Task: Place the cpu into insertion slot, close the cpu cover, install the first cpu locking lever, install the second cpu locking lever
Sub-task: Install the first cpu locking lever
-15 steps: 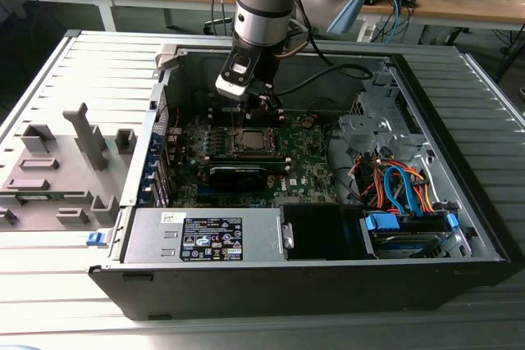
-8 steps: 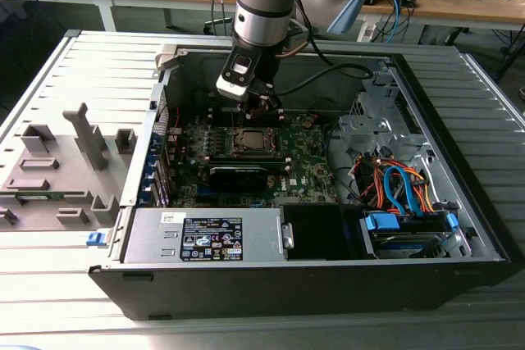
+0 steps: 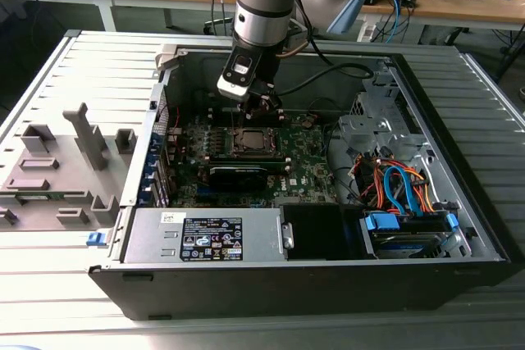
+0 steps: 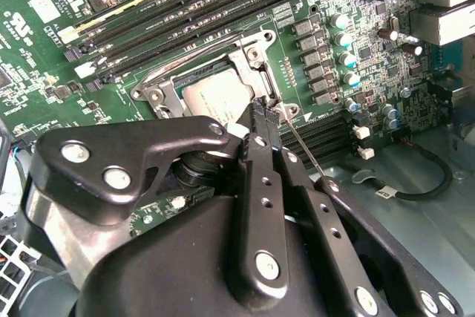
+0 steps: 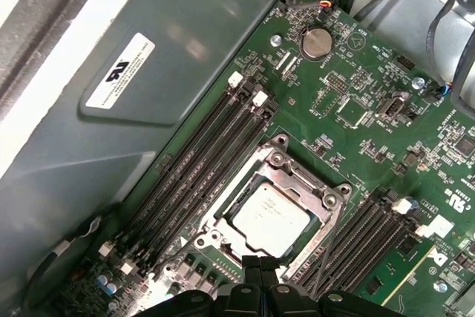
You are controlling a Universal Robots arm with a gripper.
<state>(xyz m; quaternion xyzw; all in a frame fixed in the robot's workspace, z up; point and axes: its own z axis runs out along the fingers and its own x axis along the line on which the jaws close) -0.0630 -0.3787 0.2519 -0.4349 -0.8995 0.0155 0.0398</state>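
Cpu (image 5: 269, 217) seated flat in the insertion slot (image 5: 236, 198), just off the tips of the jaws, not between them. Largest first: open computer case (image 3: 328, 272) lying on its side on the slatted grey worktop (image 3: 98, 71), entered from above by the arm. Inside, flat on the case floor, green motherboard (image 5: 356, 146), socket flanked on two sides by long black memory slots (image 5: 215, 154). Over the socket, cpu cover (image 5: 300, 177) down, framing the chip's dull silver top through its window. Low at one edge of that frame, gripper (image 5: 261, 266) with jaws drawn together, fingertips side by side and no gap to be seen in the first wrist view. Right beside the fingertips in the second wrist view, thin metal locking lever (image 4: 308, 150) slanting away from the socket corner, close against the jaws; contact with it or a grip on it impossible to tell.
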